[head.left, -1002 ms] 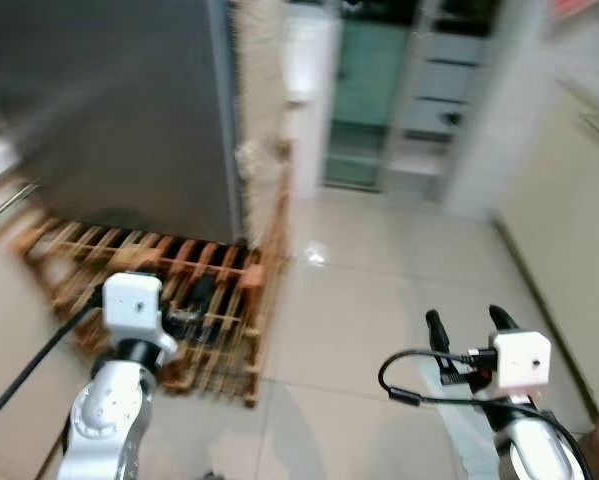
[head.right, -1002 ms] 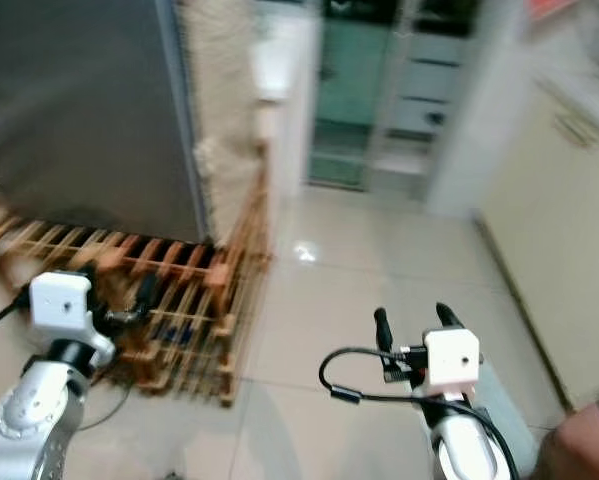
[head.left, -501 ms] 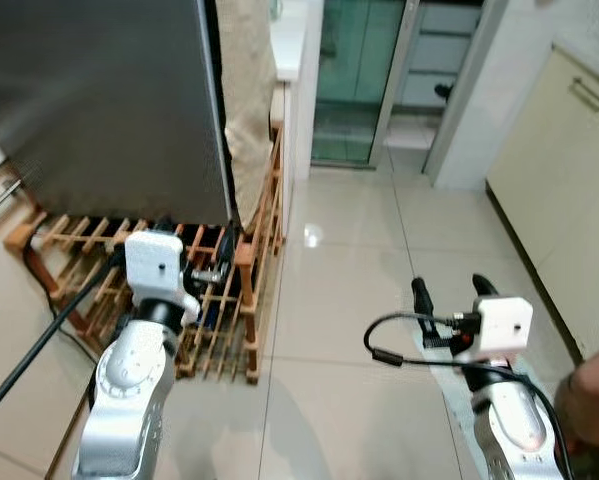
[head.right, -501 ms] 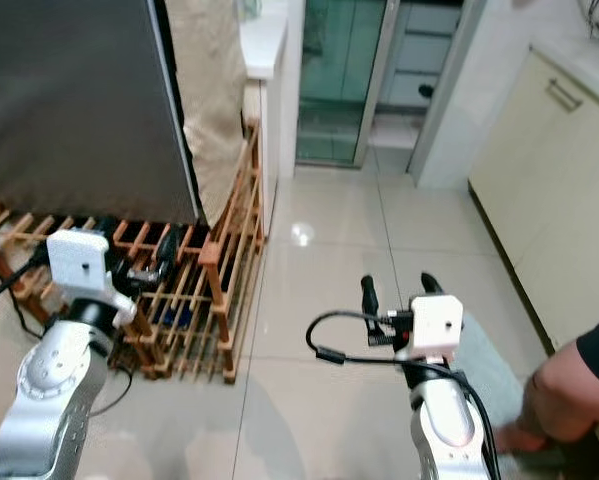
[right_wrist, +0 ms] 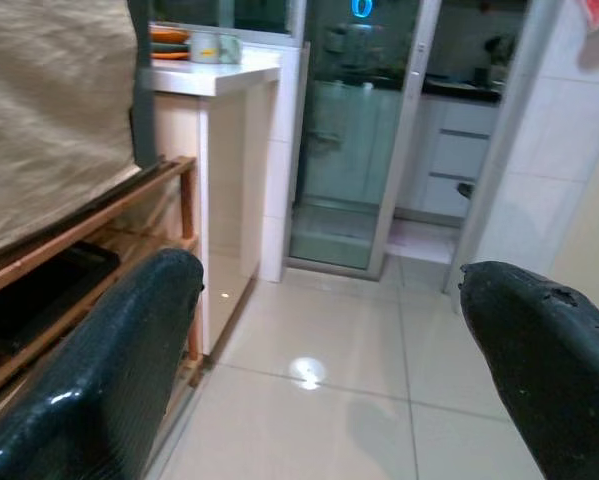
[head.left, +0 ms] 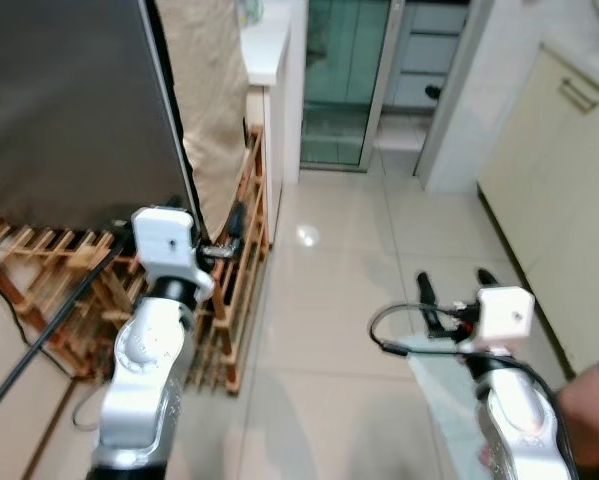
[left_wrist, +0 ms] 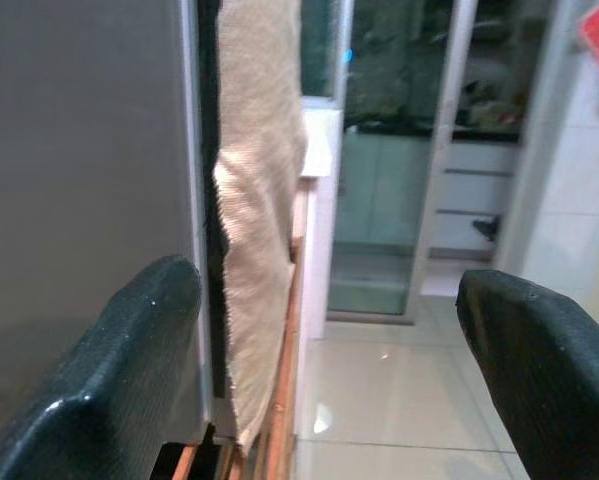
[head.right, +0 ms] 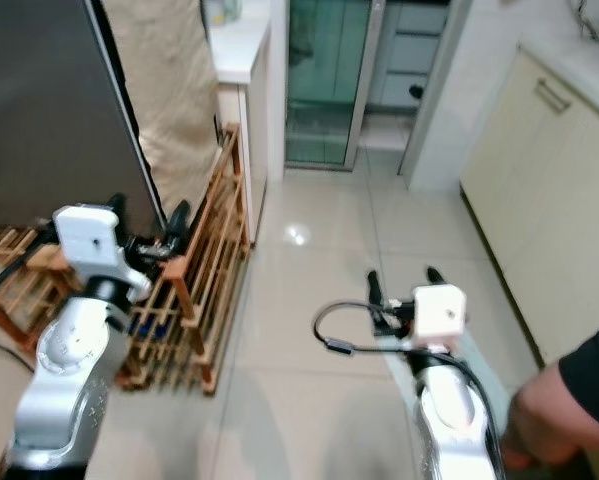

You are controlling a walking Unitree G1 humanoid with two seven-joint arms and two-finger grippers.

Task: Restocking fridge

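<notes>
Beside the tall dark-grey steel fridge (head.left: pixel 69 100), both grippers hang empty.
Left gripper (left_wrist: pixel 329 350) and right gripper (right_wrist: pixel 329 350) fingers spread wide above the glossy beige tiled floor (head.left: pixel 329 300); wooden slatted rack (head.left: pixel 234 270) near.

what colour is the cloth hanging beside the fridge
Beige, a coarse woven cloth; the left wrist view shows it best, next to the dark grey fridge.

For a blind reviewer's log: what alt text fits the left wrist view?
The left gripper, its two black fingers spread wide, faces the grey fridge; a beige cloth hangs at the fridge's edge, and a glass door stands beyond tiled floor.
</notes>
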